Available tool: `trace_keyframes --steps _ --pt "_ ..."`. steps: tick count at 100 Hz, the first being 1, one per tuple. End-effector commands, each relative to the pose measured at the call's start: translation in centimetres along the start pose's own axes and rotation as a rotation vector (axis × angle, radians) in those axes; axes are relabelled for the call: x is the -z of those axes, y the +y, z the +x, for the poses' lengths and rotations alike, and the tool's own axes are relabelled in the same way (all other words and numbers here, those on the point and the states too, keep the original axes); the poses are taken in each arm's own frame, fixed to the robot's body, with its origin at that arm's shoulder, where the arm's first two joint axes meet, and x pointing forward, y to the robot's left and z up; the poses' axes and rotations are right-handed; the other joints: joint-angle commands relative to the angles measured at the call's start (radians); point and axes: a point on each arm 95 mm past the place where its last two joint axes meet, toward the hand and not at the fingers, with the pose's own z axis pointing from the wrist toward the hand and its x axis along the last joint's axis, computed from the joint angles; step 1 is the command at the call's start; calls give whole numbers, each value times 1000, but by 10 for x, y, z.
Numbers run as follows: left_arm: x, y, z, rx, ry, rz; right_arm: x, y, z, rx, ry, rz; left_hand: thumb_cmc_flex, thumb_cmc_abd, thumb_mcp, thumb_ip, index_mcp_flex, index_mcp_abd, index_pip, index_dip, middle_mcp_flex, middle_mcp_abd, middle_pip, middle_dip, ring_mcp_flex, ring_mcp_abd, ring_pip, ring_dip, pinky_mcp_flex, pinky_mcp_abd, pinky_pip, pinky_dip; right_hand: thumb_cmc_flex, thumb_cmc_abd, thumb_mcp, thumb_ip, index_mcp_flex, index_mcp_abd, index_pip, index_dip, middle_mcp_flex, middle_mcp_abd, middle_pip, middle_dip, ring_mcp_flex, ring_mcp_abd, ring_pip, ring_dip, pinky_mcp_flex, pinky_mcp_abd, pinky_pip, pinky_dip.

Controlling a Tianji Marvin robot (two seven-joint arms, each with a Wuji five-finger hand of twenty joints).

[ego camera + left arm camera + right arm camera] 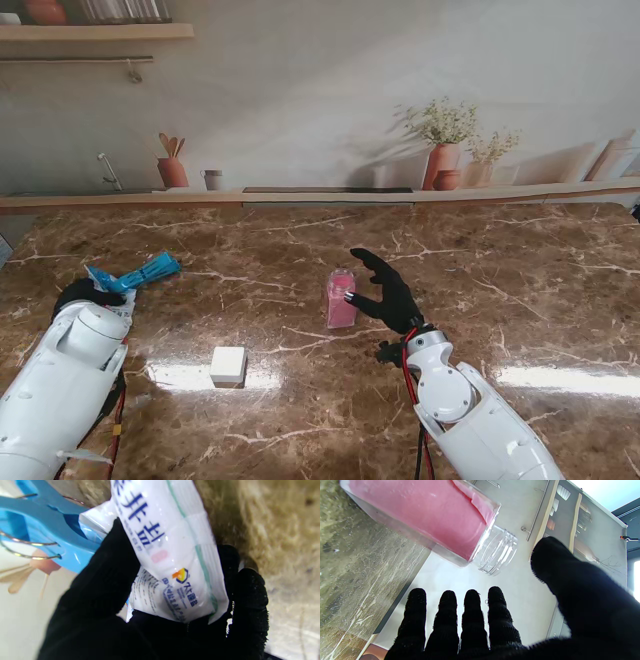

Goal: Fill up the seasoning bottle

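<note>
A clear seasoning bottle (341,299) with pink contents stands upright on the marble table (300,250), its threaded neck uncapped (496,552). My right hand (388,291) is open just to the right of it, fingers spread, fingertips (447,597) close to the bottle but not gripping it. At the left, my left hand (85,294) is shut on a white seasoning bag (172,550) with blue print. A blue clip (148,272) is clamped on the bag's top (50,530).
A small white square lid-like block (228,366) lies on the table nearer to me, between the two arms. A backdrop with printed shelves, pots and plants (445,150) rises beyond the table's far edge.
</note>
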Motion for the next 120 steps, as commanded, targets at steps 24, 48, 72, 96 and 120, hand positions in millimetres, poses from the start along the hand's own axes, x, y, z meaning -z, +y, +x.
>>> trace_keyframes --steps 24,48,72,96,120 --pt "17 9 -5 191 55 -66 2 3 1 20 -7 9 247 239 458 209 211 -178 270 99 138 -17 126 79 73 -57 68 90 -27 -16 55 100 10 14 19 29 9 -23 7 -14 18 -17 5 -20 34 -27 0 -12 4 -6 16 4" --pt "40 -16 14 317 193 -27 2 20 12 86 10 -13 249 240 458 208 211 -176 266 104 137 -18 117 91 69 -55 68 102 -33 -19 49 118 10 7 8 29 6 -20 6 -16 11 -15 1 -21 29 -24 -3 -13 -5 -7 11 2" --pt "77 -39 43 396 366 -15 4 48 33 184 49 -43 250 241 457 208 203 -174 258 108 135 -14 112 96 67 -57 64 106 -37 -21 46 124 3 3 -9 30 1 -13 4 -18 4 -12 -4 -22 29 -19 -6 -13 -14 -7 2 -2" --pt "127 -44 73 435 544 -43 10 75 69 305 100 -50 248 240 457 208 202 -173 254 113 139 -11 104 96 73 -52 59 106 -37 -21 44 128 -13 -5 -44 32 0 -1 -1 -21 -6 -7 -19 -26 30 -11 -13 -14 -23 -5 -10 -8" --pt "179 -27 103 399 715 -107 20 97 129 542 166 -4 247 238 458 209 203 -172 252 117 148 -41 100 96 80 -51 55 106 -30 -23 44 132 -32 20 -192 47 -32 44 -33 -28 -20 7 -65 -34 28 -12 -53 -28 -24 -10 -31 -27"
